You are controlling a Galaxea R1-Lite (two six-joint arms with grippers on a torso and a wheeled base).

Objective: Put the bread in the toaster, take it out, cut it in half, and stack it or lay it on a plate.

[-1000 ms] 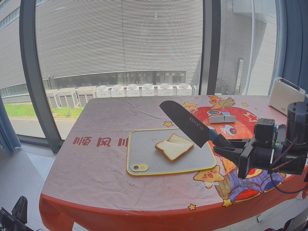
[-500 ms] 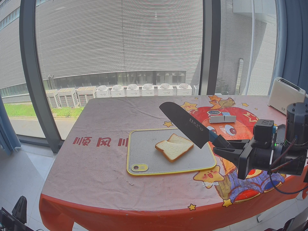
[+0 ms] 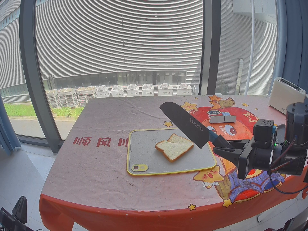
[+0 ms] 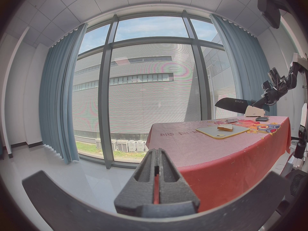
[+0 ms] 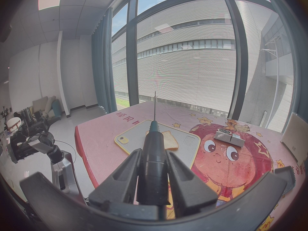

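Note:
A slice of bread (image 3: 174,148), showing as two overlapping pieces, lies on the grey, yellow-rimmed cutting board (image 3: 144,151) in the middle of the table. My right gripper (image 3: 221,146) is shut on the handle of a black knife (image 3: 186,122). It holds the knife in the air at the board's right edge, with the blade slanting up and left over the bread without touching it. In the right wrist view the blade (image 5: 154,108) is edge-on above the bread (image 5: 169,140). My left gripper (image 4: 156,154) is shut on nothing, low and off the table's left side.
A white toaster (image 3: 285,95) stands at the table's far right edge. A small grey box (image 3: 222,117) lies behind the board on the cartoon-printed cloth. Bare cloth stretches to the left of the board and in front of it. A large window runs behind the table.
The knife and my right gripper have shifted only a touch. Bread, board and left arm are as before.

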